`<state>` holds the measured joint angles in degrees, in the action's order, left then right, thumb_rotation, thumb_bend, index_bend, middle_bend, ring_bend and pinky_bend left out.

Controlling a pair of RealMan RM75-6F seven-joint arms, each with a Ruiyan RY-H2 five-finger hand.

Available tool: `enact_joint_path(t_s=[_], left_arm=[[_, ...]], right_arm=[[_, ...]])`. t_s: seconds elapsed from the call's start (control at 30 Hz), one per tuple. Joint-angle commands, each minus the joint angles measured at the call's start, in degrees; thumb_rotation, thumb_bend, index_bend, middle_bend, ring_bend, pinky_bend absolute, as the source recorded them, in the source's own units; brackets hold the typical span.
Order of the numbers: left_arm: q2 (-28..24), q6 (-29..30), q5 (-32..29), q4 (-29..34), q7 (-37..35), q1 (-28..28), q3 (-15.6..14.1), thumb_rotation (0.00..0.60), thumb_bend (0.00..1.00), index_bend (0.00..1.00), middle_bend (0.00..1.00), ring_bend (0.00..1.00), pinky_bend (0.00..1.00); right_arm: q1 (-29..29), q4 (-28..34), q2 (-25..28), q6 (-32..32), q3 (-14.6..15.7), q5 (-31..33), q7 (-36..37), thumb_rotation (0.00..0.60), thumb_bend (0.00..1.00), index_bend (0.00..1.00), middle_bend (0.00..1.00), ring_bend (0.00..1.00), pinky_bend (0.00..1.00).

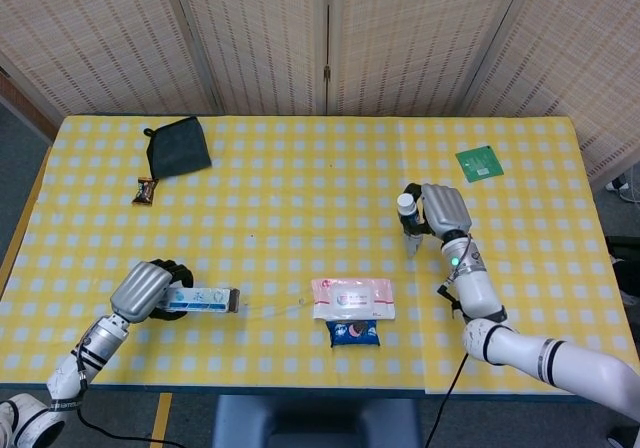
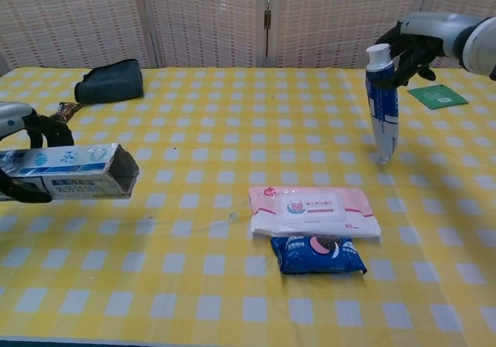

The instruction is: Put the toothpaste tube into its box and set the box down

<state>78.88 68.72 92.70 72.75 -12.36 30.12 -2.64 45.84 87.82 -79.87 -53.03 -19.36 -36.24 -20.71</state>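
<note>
1. While the right hand (image 2: 422, 41) closes its dark fingers (image 2: 405, 53) round the upper part of the toothpaste tube (image 2: 380, 103), the tube hangs nearly upright, white cap up and crimped end down, clear of the worktop (image 2: 232, 107); in the head view the same hand (image 1: 443, 211) shows at about 3 o'clock from the worktop's middle, with the tube (image 1: 407, 222) just beside it on its 9 o'clock side.
2. At the other side the left hand (image 1: 145, 290) wraps its fingers (image 2: 46, 130) round the box (image 2: 70, 172), which lies roughly level and is lifted off the cloth, its dark open mouth facing 3 o'clock, toward the tube; in the head view the box (image 1: 203, 300) sits near 8 o'clock on the worktop.
3. Tube and box are well apart, with the wipes pack (image 2: 314, 211) lying between them and nearer the front edge, at about 6 o'clock from the middle.
4. Touching the wipes pack on its 6 o'clock side is a blue snack packet (image 2: 318, 255).
5. Further out, a dark pouch (image 1: 178, 146) lies at 10 o'clock, with a small snack bar (image 1: 146, 190) near it on its 7 o'clock side.
6. A green card (image 1: 479, 162) lies flat at 2 o'clock, beyond the right hand.
</note>
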Motion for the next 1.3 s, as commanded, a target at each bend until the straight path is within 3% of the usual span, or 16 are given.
enact_joint_path(t_s=[0.03, 0.43, 0.63, 0.8, 1.0, 1.17, 1.3], left_arm=[[-0.1, 0.0, -0.1, 0.4, 0.1, -0.1, 0.1, 0.600, 0.17, 0.59, 0.54, 0.46, 0.51], [-0.8, -1.0, -1.9, 2.4, -1.4, -0.9, 0.4, 0.600, 0.17, 0.59, 0.54, 0.46, 0.51], [-2.0, -2.8, -4.5, 6.1, -6.3, -0.7, 1.7, 0.600, 0.17, 0.59, 0.54, 0.46, 0.51], [-0.9, -4.9, -7.6, 8.9, -6.0, -0.3, 3.4, 0.600, 0.17, 0.59, 0.54, 0.46, 0.50], [1.3, -9.1, -12.7, 11.9, -8.6, 1.2, 6.4, 0.600, 0.18, 0.59, 0.54, 0.46, 0.50], [5.4, -8.9, -17.4, 11.6, -3.6, 1.8, 9.4, 0.600, 0.18, 0.59, 0.54, 0.46, 0.50], [8.8, -4.9, -20.7, 11.7, 3.8, 1.7, 12.3, 0.600, 0.18, 0.59, 0.54, 0.46, 0.50]], right_arm=[[-0.7, 0.6, 0.7, 0.3, -0.1, -1.0, 2.2, 0.600, 0.51, 0.79, 0.68, 0.62, 0.79], [-4.8, 10.8, 6.3, 4.0, -6.5, -7.9, 21.0, 0.600, 0.52, 0.79, 0.68, 0.62, 0.81], [-6.9, 16.8, 8.9, 4.7, -9.3, -12.0, 29.8, 0.600, 0.52, 0.79, 0.68, 0.62, 0.81], [-8.6, 21.2, 10.8, 6.2, -12.0, -14.6, 38.3, 0.600, 0.52, 0.79, 0.68, 0.62, 0.81], [-10.3, 25.7, 11.6, 2.7, -13.2, -17.1, 42.2, 0.600, 0.52, 0.79, 0.68, 0.62, 0.81], [-10.6, 29.2, 10.0, -2.8, -13.1, -17.5, 41.8, 0.600, 0.52, 0.79, 0.68, 0.62, 0.81], [-10.2, 30.7, 7.7, -7.5, -12.5, -17.7, 39.4, 0.600, 0.52, 0.79, 0.68, 0.62, 0.81]])
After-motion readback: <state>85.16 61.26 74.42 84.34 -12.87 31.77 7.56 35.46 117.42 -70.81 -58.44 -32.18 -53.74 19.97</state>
